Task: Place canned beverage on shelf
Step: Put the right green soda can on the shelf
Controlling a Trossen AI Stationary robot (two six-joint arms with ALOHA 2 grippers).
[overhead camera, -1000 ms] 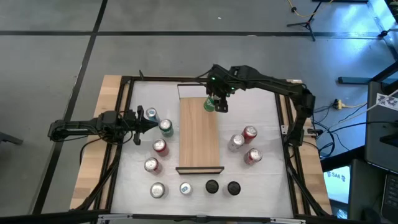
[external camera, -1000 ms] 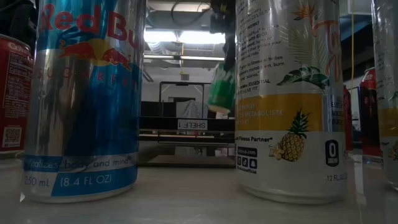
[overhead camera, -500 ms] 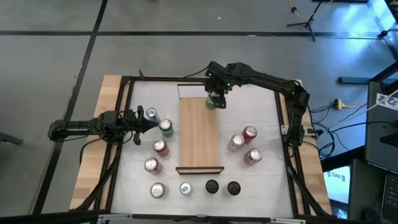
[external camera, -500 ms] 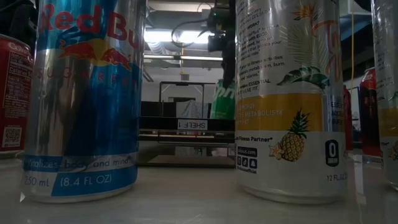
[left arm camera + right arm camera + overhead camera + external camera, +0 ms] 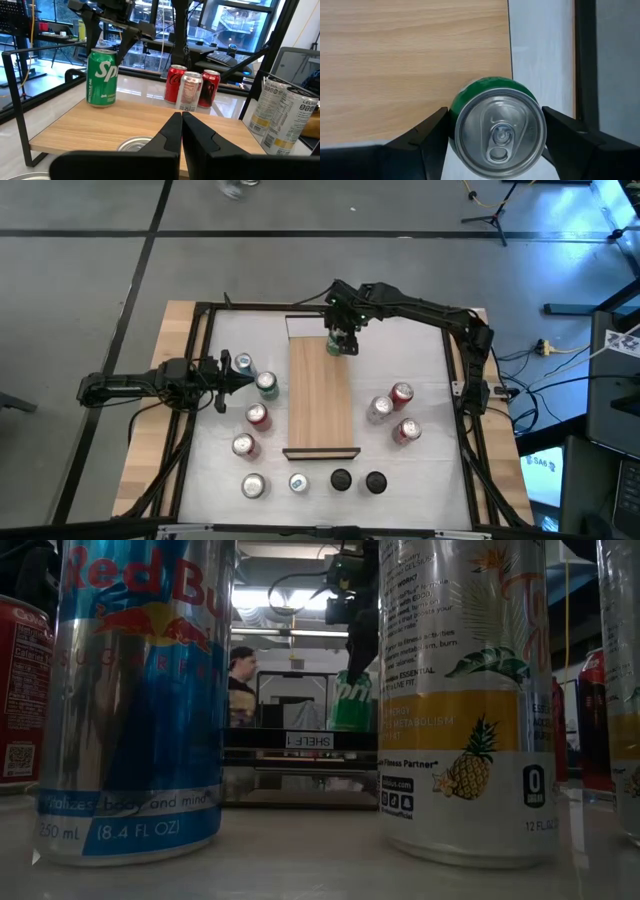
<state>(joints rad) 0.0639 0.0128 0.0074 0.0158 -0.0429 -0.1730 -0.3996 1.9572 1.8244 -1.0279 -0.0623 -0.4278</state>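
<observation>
Since a second ago: green can [image 5: 340,345] went from hanging tilted over the shelf's far end to standing upright on the plank, right arm came down with it.
Left gripper [image 5: 243,377]: parked off the shelf's left side, fingers pressed together in the left wrist view [image 5: 181,131], holding nothing.
Cans by the left gripper: blue-and-silver can [image 5: 243,365] and a green-rimmed can [image 5: 266,385] sat just past its fingertips, two red cans [image 5: 258,416] nearer the front edge.
Shelf [image 5: 321,405]: light-wood plank running away from the camera side, sitting between the two grippers, bare except for the one can.
Green can: stood at the far right corner of the shelf, right under the right gripper; in the left wrist view [image 5: 102,77] its base was flat on the wood.
Right gripper [image 5: 342,332]: directly above the green can, one finger on each side of it [image 5: 498,131], pads right up against the can's sides, so it looked gripped, not let go.
Red and silver cans [image 5: 390,408]: on the white tabletop [image 5: 425,370], well off to the right of the right gripper.
Front row: Red Bull can [image 5: 140,690] and pineapple can [image 5: 465,690] filled the low view, shelf and green can [image 5: 352,700] seen between them.
Background: a person [image 5: 240,680] showed in the room behind the table.
</observation>
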